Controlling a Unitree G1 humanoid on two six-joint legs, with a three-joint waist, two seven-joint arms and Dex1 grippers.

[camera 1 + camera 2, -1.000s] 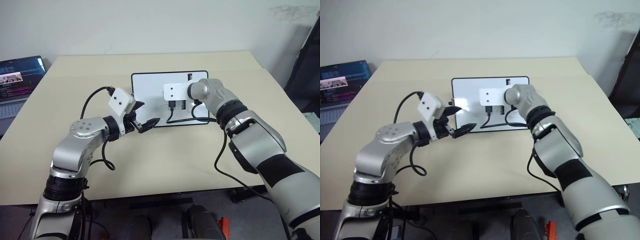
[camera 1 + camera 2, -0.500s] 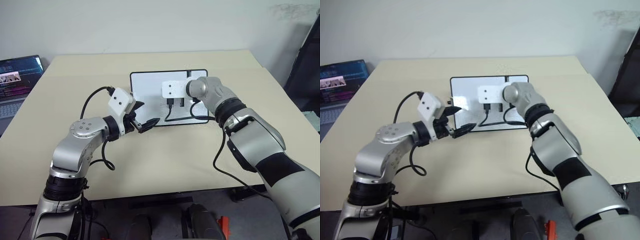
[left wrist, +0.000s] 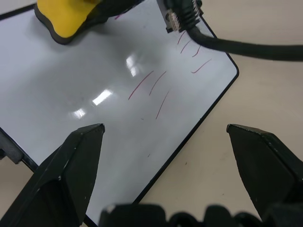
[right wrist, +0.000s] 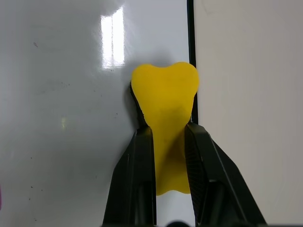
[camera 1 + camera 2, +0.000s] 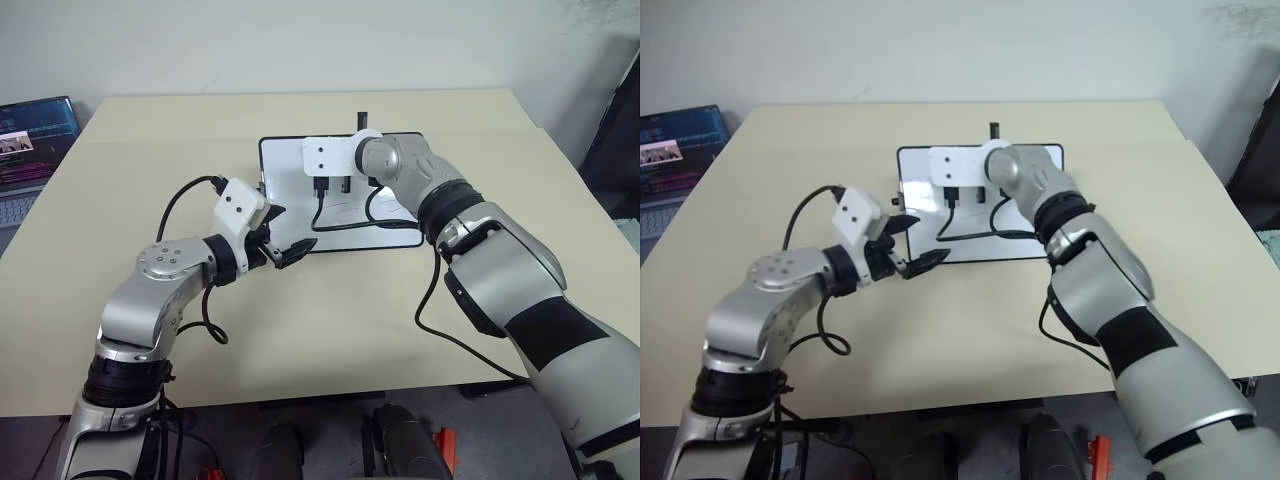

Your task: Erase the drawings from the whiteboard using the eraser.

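The whiteboard [image 5: 285,175] lies flat in the middle of the table. Thin dark-red drawings [image 3: 141,85] run in short strokes across its near part, with more of them by the cable plug. My right gripper [image 4: 165,127] is shut on the yellow eraser [image 4: 163,94], which rests on the board right beside its black frame. The left wrist view shows the eraser [image 3: 64,16] at the board's far side. My left gripper [image 5: 298,226] stands open by the board's near left corner, nothing between its fingers.
A black cable [image 5: 350,222] from my right wrist trails across the board. A laptop [image 5: 30,135] sits off the table's left side. Something dark stands past the table's right edge [image 5: 620,130]. Bare tan tabletop [image 5: 150,130] surrounds the board.
My right gripper has carried the eraser away from me and to the left over the board. The left arm has stayed put. The head view has shifted slightly.
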